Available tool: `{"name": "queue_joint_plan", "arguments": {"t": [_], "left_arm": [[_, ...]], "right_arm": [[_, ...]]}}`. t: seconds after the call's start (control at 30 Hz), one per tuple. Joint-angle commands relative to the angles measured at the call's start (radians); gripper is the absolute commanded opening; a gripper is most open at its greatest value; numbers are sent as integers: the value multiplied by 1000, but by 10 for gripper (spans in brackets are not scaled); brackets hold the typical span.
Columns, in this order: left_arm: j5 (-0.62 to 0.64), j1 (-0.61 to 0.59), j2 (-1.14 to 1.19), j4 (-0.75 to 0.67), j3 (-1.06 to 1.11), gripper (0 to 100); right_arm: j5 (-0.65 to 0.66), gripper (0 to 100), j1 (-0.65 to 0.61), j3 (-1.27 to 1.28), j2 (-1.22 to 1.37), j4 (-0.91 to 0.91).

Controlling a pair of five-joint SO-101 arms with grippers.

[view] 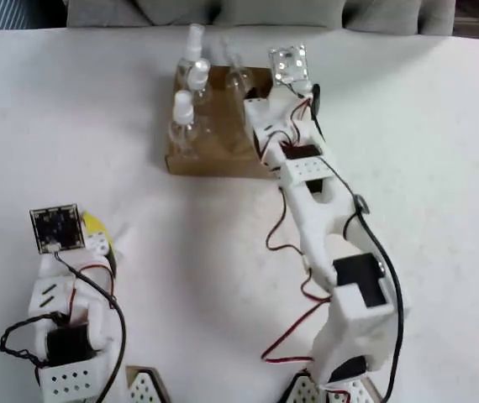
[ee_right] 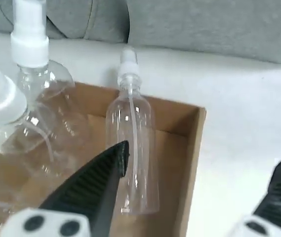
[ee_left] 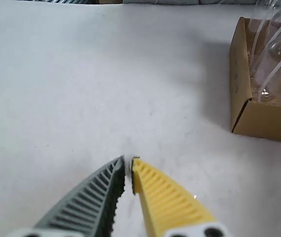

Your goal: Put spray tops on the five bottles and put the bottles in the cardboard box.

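White table (view: 407, 126), grey sofa (view: 248, 10) along the far edge.

Left side: the left gripper (ee_left: 128, 162) sits low over bare table, well apart from the box. Its grey and yellow jaws are pressed together at the tips and hold nothing.

Centre: the cardboard box (view: 214, 164) stands on the table toward the far edge, open side up. Clear bottles (view: 182, 126) are inside it, three upright and one leaning on the far wall, each with a white sprayer on. Four are plain enough from above; a fifth I cannot confirm, since the arm covers the box's right part.

Right side: the right arm stretches out to the box. The right gripper (ee_right: 203, 157) hangs over the box's corner, jaws spread wide and gripping nothing. A slim bottle (ee_right: 130, 138) leans just beside one jaw, its spray top (ee_right: 127, 66) fitted, free of both jaws as far as I can tell.

Judgement: this looks like the approach before grasping a bottle in the box, late in the task. The next move calls for lowering the right gripper straight down — a sideways sweep could tip the light bottles — then closing the jaws on the leaning bottle.
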Motion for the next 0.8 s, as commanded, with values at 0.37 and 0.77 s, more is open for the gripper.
{"name": "queue_joint_plan", "arguments": {"t": [0.37,0.77], "left_arm": [[-80,8,-2,6,0,39],[-80,8,-2,6,0,39]], "right_arm": [[-218,170,-81,-11,-337,644],[-450,32,-163,-6,-335,751]]}}
